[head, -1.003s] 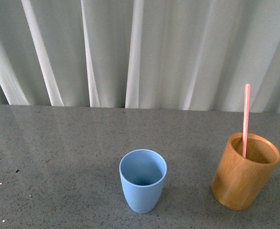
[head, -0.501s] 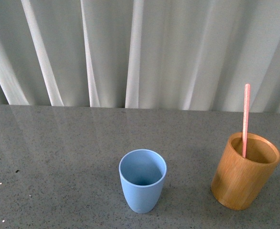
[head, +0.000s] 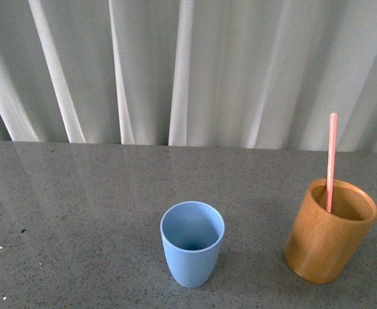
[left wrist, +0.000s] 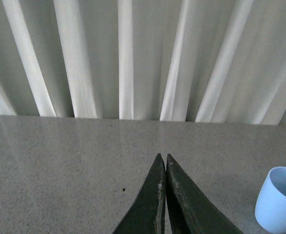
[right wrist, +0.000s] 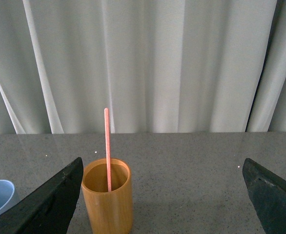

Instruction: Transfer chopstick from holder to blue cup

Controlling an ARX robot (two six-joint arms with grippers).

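**Chopstick in holder, right end effector spread, not on it**

The pink chopstick (head: 331, 161) stands near upright in the bamboo holder (head: 327, 248). Its lower end is inside, against the holder's far inner wall, and its upper part rises well above the rim. The holder sits on the grey speckled counter (head: 79, 212), toward the robot's right. The blue cup (head: 192, 254) stands upright near the middle, well apart from the holder.

The right end effector (right wrist: 162, 168) is spread wide. In your right wrist view its two dark fingers (right wrist: 50, 200) frame the scene. The holder and chopstick sit ahead of it in the gap, much nearer one finger than the other. Nothing touches either of them, and nothing is held. The blue cup shows only partly at that frame's edge, beyond the nearer finger.

The left end effector (left wrist: 163, 158) has its fingers pressed together, tip to tip, with nothing between them. It is above bare counter, with the blue cup off to one side and apart from it. The chopstick and holder don't show in your left wrist view.

A white pleated curtain (head: 175, 71) hangs behind the counter's far edge.
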